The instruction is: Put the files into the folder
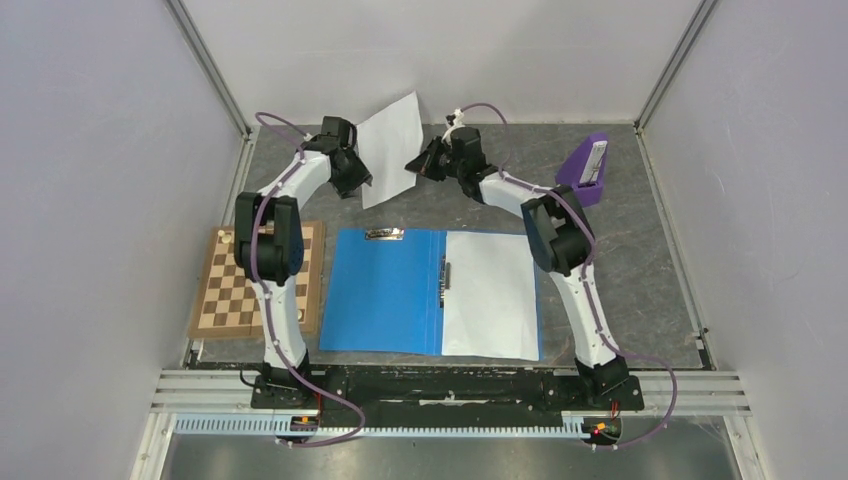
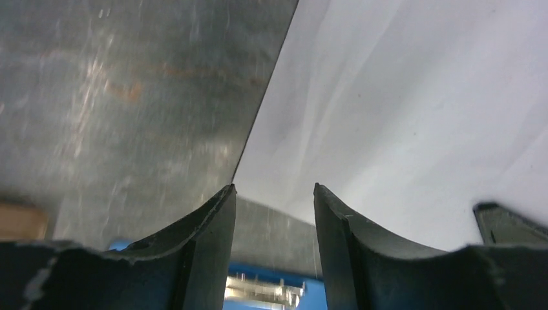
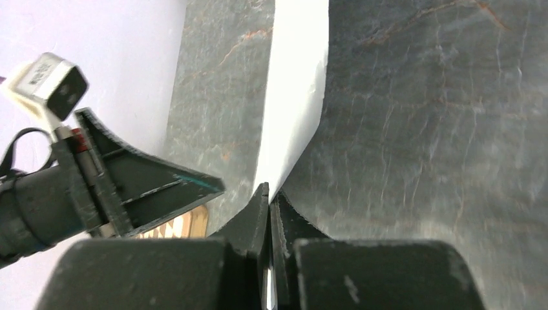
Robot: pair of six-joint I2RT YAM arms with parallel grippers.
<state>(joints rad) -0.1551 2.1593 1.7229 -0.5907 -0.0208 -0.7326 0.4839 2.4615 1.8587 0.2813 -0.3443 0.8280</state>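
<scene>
One file, a white sheet (image 1: 388, 150), is lifted off the table at the back, tilted between the two grippers. My right gripper (image 1: 418, 163) is shut on its right edge; the right wrist view shows the sheet (image 3: 294, 97) pinched at the closed tips (image 3: 268, 190). My left gripper (image 1: 352, 172) is at the sheet's lower left edge. Its fingers stand apart (image 2: 274, 187), and the sheet (image 2: 400, 116) lies just beyond them, not clamped. The blue folder (image 1: 385, 290) lies open on the near table with another file (image 1: 490, 295) on its right half. A strip of the folder (image 2: 268, 270) shows between the left fingers.
A brown chessboard (image 1: 255, 280) lies left of the folder, under the left arm. A purple block (image 1: 585, 165) stands at the back right. Walls enclose the table on the left, right and back. The folder's metal clip (image 1: 384, 234) sits at its top edge.
</scene>
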